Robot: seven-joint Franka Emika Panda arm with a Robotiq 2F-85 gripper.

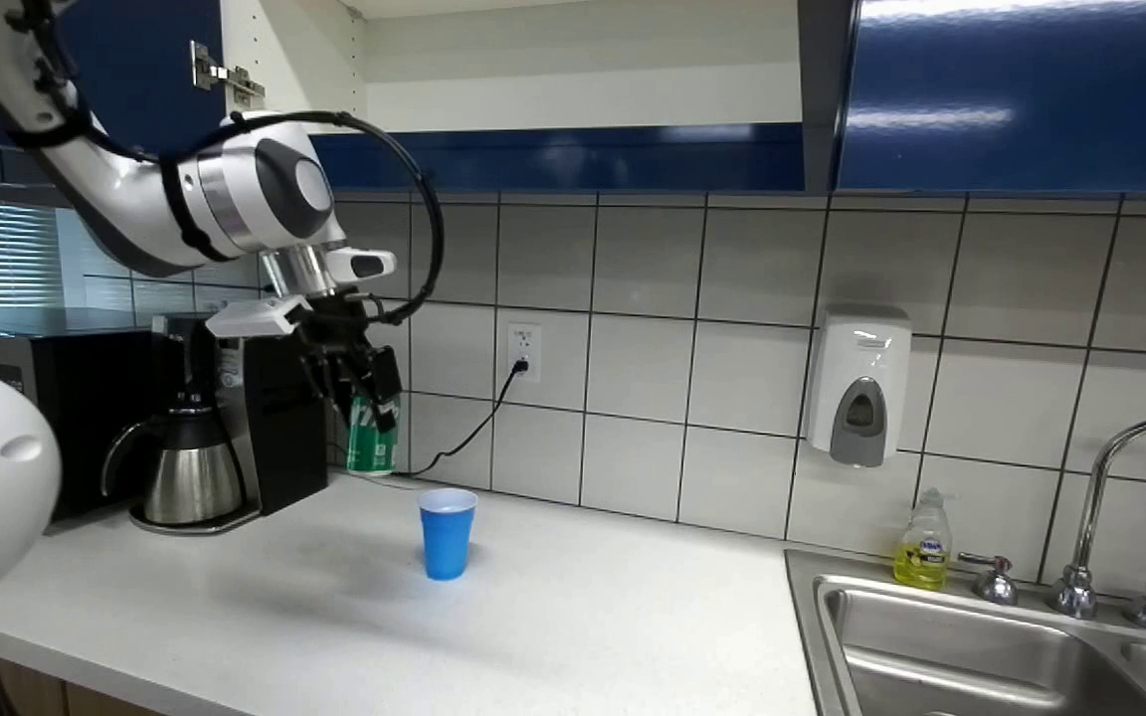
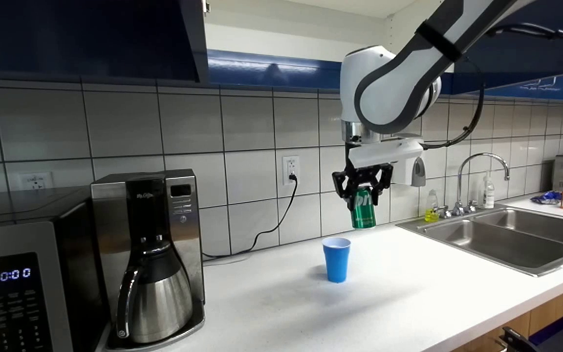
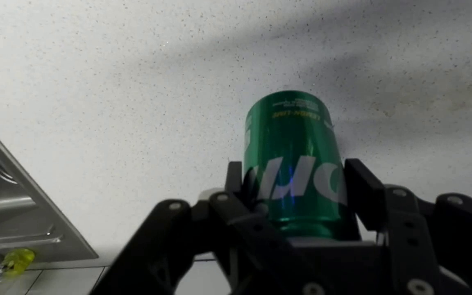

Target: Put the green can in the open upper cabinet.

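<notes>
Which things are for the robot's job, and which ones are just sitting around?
For the job:
green can, held by the gripper
open upper cabinet, where it goes

Just around:
blue cup
coffee maker
microwave
white soap dispenser
yellow dish soap
sink

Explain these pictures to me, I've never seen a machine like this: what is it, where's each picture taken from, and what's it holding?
It's a jointed robot arm, a bit like a mechanical human arm. At its end, a black two-fingered gripper holds a green can above the white counter. Two pictures come from cameras standing outside the robot; the close-up comes from a camera on its wrist. On the counter stand a blue cup and a coffee maker. The can's intended place is the open cabinet higher up.
</notes>
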